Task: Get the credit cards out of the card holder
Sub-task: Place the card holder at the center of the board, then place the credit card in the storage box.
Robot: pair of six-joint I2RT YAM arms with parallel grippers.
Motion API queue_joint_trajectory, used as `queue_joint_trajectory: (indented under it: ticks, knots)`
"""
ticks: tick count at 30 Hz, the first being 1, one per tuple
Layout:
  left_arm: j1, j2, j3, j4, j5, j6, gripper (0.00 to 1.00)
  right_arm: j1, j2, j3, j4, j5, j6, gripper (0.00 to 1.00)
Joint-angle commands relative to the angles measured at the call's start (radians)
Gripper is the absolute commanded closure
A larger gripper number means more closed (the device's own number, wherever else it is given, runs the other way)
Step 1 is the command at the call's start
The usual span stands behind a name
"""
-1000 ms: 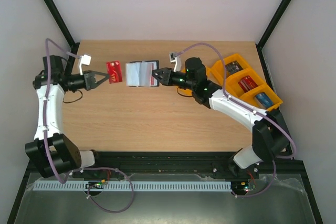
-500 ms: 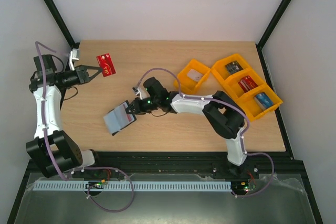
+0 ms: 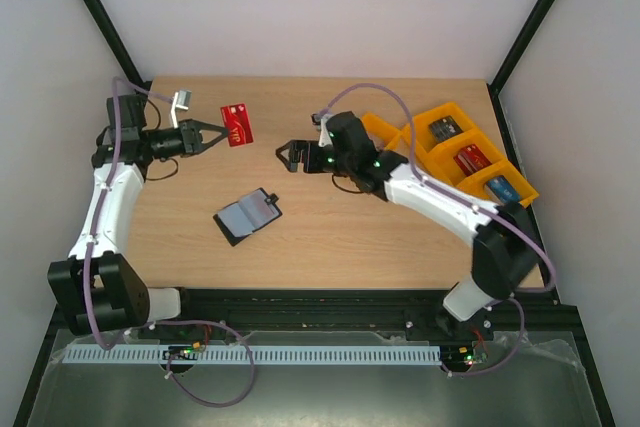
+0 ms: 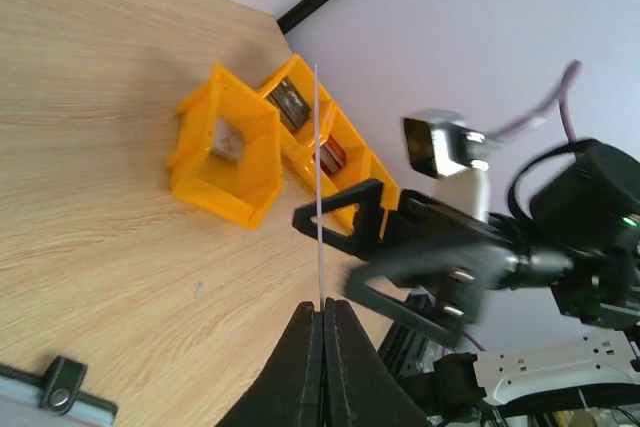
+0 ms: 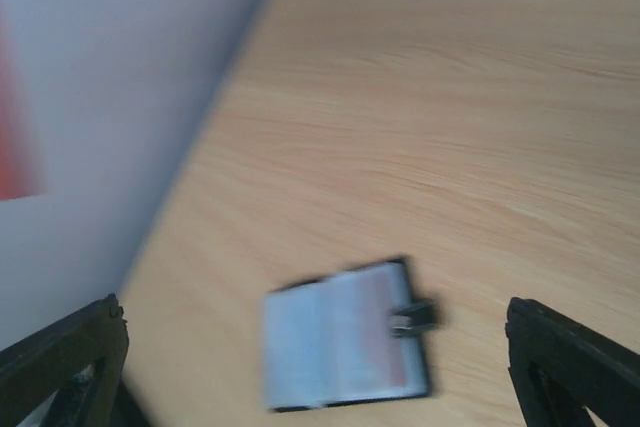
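Note:
The card holder [image 3: 247, 216] lies open on the wood table, pale pockets up, its black tab toward the right; the right wrist view shows it blurred [image 5: 345, 347]. My right gripper [image 3: 285, 155] hovers open and holds nothing, up and to the right of the holder; the holder lies below between its fingers [image 5: 312, 322]. My left gripper [image 3: 220, 132] is shut on a red credit card [image 3: 237, 124] held above the table's far left. In the left wrist view that card [image 4: 318, 177] shows edge-on, rising from the closed fingertips [image 4: 323, 309].
A row of orange trays [image 3: 497, 209] with small items stands at the right edge. Another orange tray [image 3: 381, 127] sits behind the right arm and shows in the left wrist view [image 4: 225, 192]. A black frame edges the table.
The right gripper opened and let go of the card holder, which now lies on the table. The right arm pulled back toward the middle. The left arm carried the red card rightward.

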Motion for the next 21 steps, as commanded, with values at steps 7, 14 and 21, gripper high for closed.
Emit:
queue_joint_trajectory:
  ticks: [7,14,21]
  knots:
    - [-0.12,-0.027,0.099,0.236,0.015,-0.296,0.98,0.067,-0.057,-0.308,1.288,-0.238,0.519,0.15]
    - [-0.157,-0.029,0.098,0.296,0.021,-0.353,0.98,0.096,-0.025,-0.276,1.378,-0.19,0.558,0.44]
    - [-0.187,-0.035,0.079,0.334,0.045,-0.387,0.98,0.096,0.026,-0.219,1.335,-0.162,0.576,0.58]
